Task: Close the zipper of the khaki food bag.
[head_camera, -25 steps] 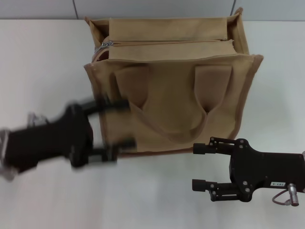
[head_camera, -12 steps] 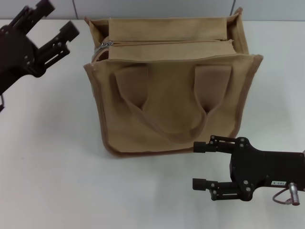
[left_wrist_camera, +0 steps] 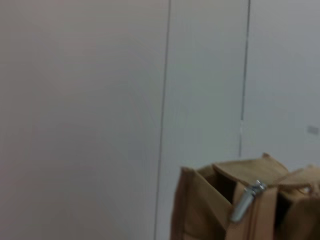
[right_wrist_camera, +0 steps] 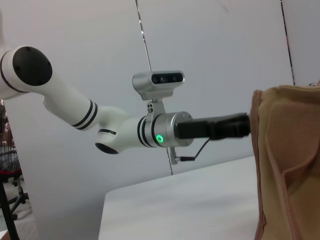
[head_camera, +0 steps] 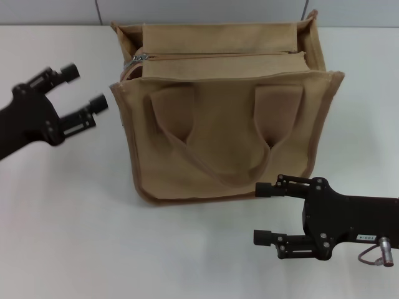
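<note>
the bag (head_camera: 224,118) stands upright on the white table (head_camera: 75,237), toward the far middle of it, with its handle side facing the robot and one loop handle hanging flat against the front panel. the zipper (head_camera: 218,56) runs across the top panel from left to right; its silver slider (head_camera: 138,58) sits at the left end of the line, and the left wrist view shows the pull tab (left_wrist_camera: 246,201) hanging at the bag's corner.

the left gripper (head_camera: 84,93) hovers above the table to the left of the bag, near its upper left corner but apart from it, pointing toward the bag. its two fingers are spread and hold nothing.

the right gripper (head_camera: 265,213) is at the near right, just in front of the bag's lower right edge, pointing left. its fingers are spread too, with nothing between them. the right wrist view shows the left arm (right_wrist_camera: 100,125) reaching in toward the bag's side (right_wrist_camera: 287,165).
</note>
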{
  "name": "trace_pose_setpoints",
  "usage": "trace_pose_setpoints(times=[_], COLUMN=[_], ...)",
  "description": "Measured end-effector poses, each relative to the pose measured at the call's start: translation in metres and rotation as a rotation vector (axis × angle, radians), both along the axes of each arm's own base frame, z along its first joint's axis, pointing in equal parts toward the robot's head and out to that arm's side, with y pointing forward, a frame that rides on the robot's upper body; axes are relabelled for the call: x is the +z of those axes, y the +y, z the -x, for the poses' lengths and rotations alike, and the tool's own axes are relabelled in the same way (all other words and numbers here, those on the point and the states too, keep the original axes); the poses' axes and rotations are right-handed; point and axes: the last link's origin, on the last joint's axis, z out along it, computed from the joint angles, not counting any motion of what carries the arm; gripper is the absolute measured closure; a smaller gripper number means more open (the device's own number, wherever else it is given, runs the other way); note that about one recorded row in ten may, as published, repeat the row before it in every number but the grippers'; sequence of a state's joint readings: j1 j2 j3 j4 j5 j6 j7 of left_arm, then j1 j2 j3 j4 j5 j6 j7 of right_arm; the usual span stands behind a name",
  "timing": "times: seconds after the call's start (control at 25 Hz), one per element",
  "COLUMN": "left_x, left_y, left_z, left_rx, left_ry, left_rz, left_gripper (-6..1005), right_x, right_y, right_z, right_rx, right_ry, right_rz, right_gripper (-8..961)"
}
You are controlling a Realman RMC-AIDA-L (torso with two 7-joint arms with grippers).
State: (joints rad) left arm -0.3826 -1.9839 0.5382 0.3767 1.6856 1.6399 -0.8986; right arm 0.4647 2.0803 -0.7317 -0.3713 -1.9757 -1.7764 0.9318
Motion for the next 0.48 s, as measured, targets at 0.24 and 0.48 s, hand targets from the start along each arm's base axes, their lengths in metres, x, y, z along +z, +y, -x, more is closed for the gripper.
trace_pose_setpoints(times=[0.24, 0.48], left_x=[-0.009, -0.022], left_y=[0.002, 0.017], left_z=[-0.002, -0.011], left_rx=[-0.003, -0.001], left_ry=[0.022, 0.057], left_rz=[0.026, 0.003], left_gripper=[168, 167], right_x=[0.000, 0.000], right_y=[0.000, 0.000], right_z=[0.000, 0.000], right_rx=[-0.001, -0.003], right_ry=[0.000, 0.000], right_rz=[0.000, 0.002], right_gripper=[185, 185])
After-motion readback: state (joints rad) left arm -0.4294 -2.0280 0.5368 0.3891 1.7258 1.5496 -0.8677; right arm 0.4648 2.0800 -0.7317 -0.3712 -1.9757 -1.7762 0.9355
